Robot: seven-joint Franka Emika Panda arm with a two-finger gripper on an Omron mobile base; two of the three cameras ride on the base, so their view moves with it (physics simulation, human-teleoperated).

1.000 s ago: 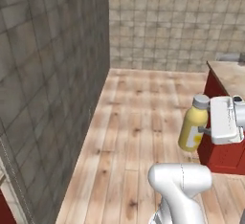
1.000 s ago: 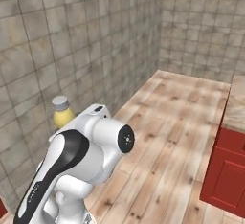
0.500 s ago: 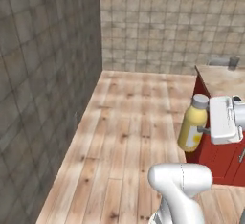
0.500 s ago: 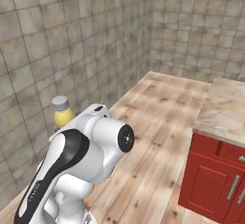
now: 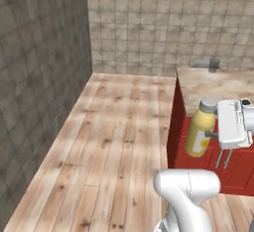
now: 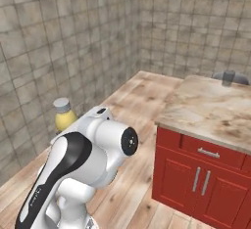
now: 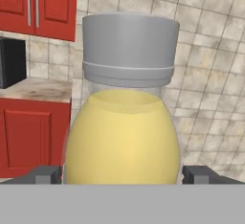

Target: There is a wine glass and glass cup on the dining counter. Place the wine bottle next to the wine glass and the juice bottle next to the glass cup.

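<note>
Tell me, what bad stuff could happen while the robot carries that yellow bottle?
1. The gripper holds the juice bottle low on its round body, with the heavy top above the fingertips. It might tip or slip while being carried.
2. The bottle hangs in the air over the floor, well short of the dining counter. It could bump the red cabinet on the way there.

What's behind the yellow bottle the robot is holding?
In the hand view, behind the juice bottle are a tiled wall, red cabinets and a dark microwave. Whatever sits straight behind the bottle is covered.
</note>
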